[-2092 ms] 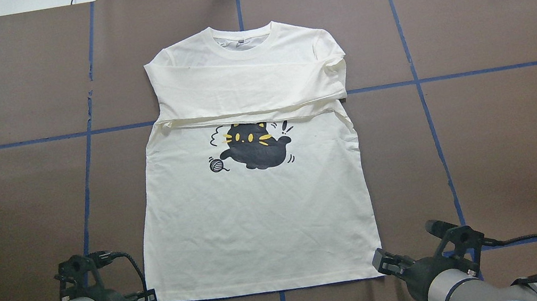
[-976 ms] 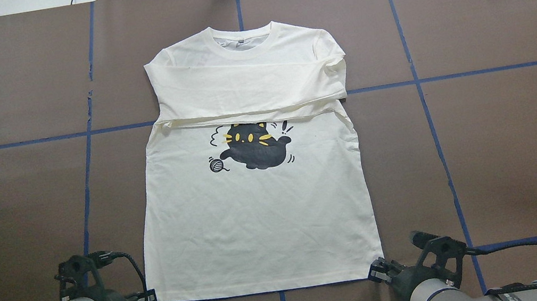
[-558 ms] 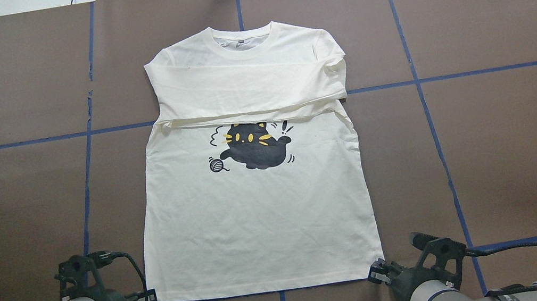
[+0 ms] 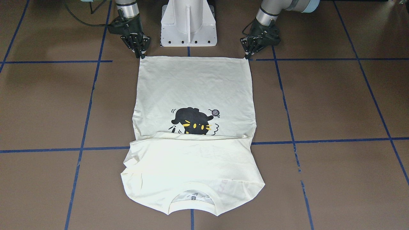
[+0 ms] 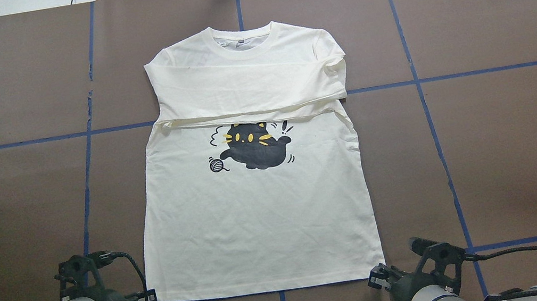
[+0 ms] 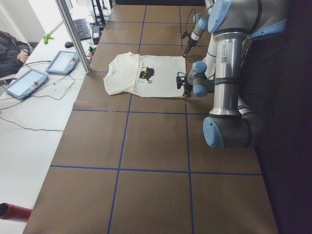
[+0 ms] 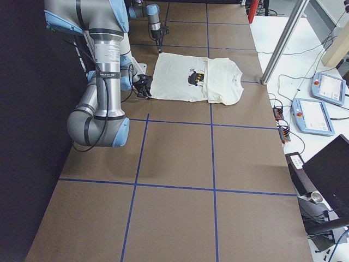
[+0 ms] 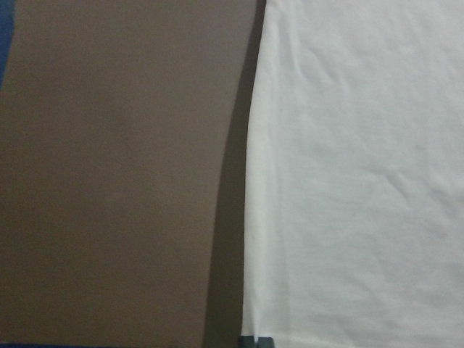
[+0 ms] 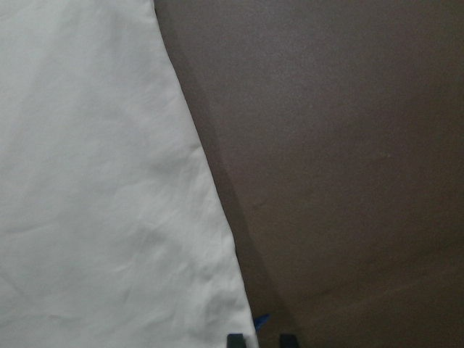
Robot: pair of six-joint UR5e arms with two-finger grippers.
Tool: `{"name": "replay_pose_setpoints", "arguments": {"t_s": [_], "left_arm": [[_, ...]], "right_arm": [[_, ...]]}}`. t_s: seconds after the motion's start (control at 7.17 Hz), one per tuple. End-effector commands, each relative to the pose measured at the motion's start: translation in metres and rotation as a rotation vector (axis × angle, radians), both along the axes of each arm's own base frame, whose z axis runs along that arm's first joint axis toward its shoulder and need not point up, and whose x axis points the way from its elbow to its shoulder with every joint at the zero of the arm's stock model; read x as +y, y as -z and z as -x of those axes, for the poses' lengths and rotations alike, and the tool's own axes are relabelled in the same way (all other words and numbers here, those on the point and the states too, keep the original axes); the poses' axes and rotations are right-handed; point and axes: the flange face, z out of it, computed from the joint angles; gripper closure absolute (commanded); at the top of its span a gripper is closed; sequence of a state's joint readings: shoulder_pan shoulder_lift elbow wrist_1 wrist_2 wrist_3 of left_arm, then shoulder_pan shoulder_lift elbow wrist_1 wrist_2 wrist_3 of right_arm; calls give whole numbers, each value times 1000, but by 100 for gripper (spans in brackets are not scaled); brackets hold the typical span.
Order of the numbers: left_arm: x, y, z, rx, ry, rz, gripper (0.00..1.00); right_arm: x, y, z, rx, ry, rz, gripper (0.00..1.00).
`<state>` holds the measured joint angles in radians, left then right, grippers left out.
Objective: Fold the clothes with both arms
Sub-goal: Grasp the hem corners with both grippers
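The cream shirt (image 5: 257, 217) lies flat on the brown table, collar far from me, both sleeves folded across the chest above the black cat print (image 5: 254, 147). My left gripper (image 5: 149, 297) sits at the near left hem corner. In the left wrist view its tips meet at the cloth edge (image 8: 348, 181), shut on the corner. At the near right hem corner my right gripper (image 5: 374, 276) is low on the table. The right wrist view shows its two fingertips (image 9: 235, 339) apart, open, with the hem corner (image 9: 94, 181) between them. The front-facing view shows both, left gripper (image 4: 247, 57) and right gripper (image 4: 141, 56).
The white pedestal base (image 4: 188, 22) stands between the arms just behind the hem. Blue tape lines (image 5: 419, 81) cross the table. Beyond the far edge are a metal post (image 6: 73, 34), control tablets (image 6: 62, 62) and a seated person (image 6: 9, 53).
My right arm has lowered its gripper tips at the shirt's near right hem corner. The left arm and the shirt have not moved.
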<state>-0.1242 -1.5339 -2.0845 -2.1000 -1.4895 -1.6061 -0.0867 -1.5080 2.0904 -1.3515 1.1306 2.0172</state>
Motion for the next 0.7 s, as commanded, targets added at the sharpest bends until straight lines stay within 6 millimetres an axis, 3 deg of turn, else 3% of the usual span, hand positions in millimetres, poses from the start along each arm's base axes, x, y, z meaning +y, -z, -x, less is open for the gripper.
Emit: {"name": "replay_pose_setpoints", "arguments": {"t_s": [0.0, 0.28, 0.42, 0.56], "left_arm": [[0, 0, 0, 0, 0, 0, 100], [-1, 11, 6, 12, -4, -3, 100], [5, 51, 30, 7, -106, -46, 100], [11, 92, 61, 12, -130, -45, 100]], "right_arm": [[1, 5, -1, -10, 1, 0, 100], [-12, 16, -11, -29, -13, -5, 100], [-29, 38, -40, -51, -21, -16, 100], [-32, 68, -75, -49, 5, -31, 100]]}}
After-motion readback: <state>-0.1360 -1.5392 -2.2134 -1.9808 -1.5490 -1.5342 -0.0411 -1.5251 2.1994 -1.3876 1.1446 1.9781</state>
